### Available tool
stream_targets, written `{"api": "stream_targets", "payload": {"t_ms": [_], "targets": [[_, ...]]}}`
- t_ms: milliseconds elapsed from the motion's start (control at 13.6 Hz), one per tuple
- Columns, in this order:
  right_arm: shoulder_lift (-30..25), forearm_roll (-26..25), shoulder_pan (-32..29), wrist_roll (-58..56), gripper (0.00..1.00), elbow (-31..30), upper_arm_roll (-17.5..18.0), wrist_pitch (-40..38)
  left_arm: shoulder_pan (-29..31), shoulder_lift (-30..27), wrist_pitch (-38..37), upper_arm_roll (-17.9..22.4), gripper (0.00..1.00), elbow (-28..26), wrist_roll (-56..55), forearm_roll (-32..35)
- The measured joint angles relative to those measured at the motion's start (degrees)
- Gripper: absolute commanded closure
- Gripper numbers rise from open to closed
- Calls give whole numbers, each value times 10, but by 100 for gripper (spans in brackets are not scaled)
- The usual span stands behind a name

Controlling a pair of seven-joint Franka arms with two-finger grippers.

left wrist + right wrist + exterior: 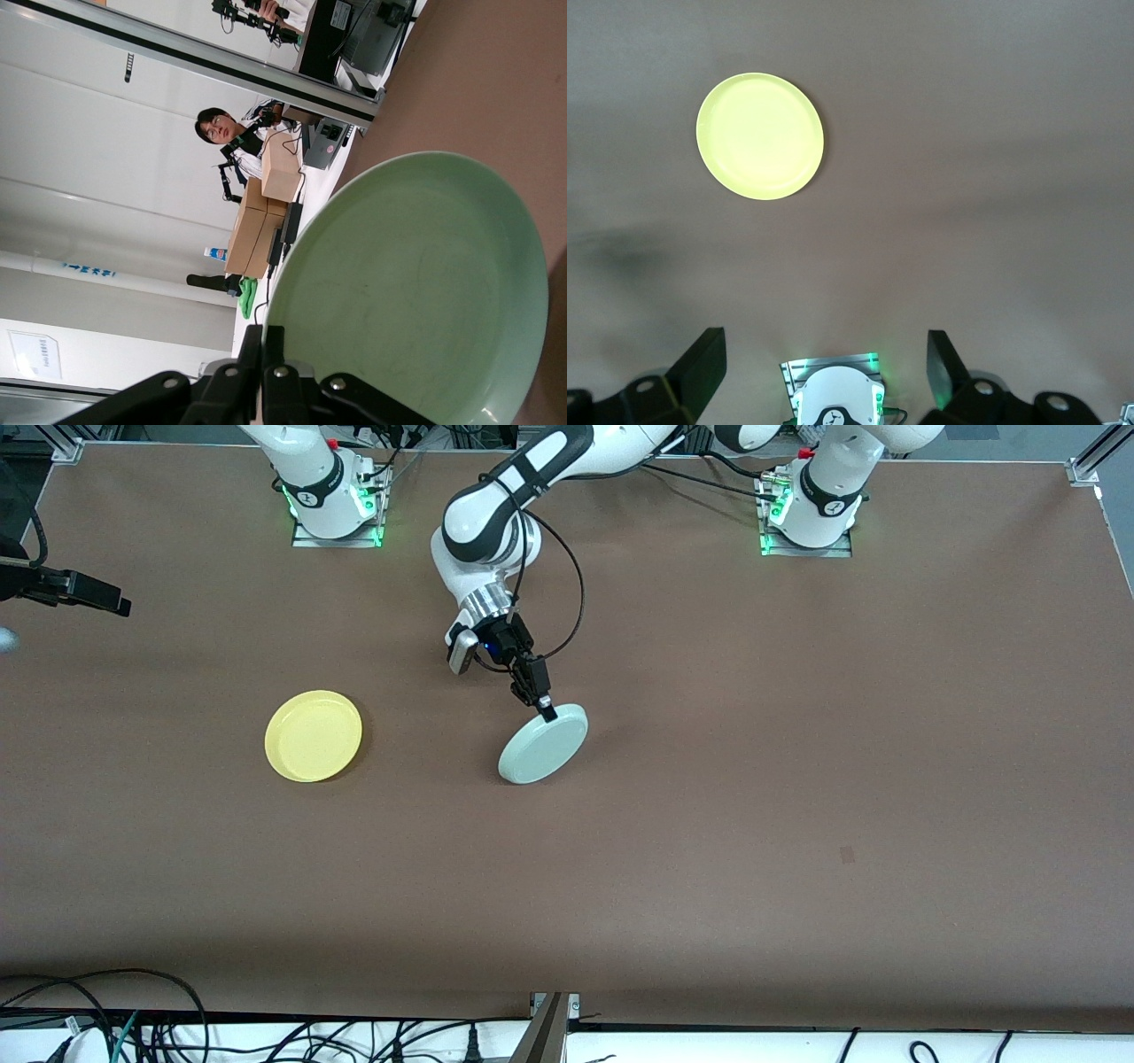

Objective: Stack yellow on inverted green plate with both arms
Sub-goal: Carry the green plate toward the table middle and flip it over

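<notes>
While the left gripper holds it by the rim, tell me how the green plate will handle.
The green plate keeps its shape pinched at one edge by the left gripper, so it is probably stiff and light. Its smooth rim may slip or pivot in that narrow grip.

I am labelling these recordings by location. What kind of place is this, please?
Most likely a robotics lab. Two white arms are bolted to a brown table framed with metal rails, cables lie along its edge, and the left wrist view shows a person beside cardboard boxes and monitors.

Brown table (797, 824), cables along near edge; white wall (80, 177), cardboard boxes (261, 212)
</notes>
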Motion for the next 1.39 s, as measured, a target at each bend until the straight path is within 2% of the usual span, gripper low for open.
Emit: {"api": "stream_targets", "payload": {"t_ms": [293, 367, 440, 1026, 1173, 1393], "targets": [[0, 0, 0, 0, 0, 0, 0, 0, -22, 8, -17, 2, 100, -3, -1, 8], [0, 0, 0, 0, 0, 0, 0, 0, -25, 10, -19, 3, 66, -4, -4, 9], [0, 0, 0, 0, 0, 0, 0, 0, -28, 12, -21, 4, 1, -4, -7, 9], [0, 0, 0, 0, 0, 0, 0, 0, -47, 29, -16, -3, 0, -5, -60, 9], [0, 0, 0, 0, 0, 0, 0, 0, -60, 34, -15, -7, 0, -5, -98, 9], [0, 0, 0, 0, 0, 0, 0, 0, -62, 36, 4, -35, 0, -5, -181, 8]]}}
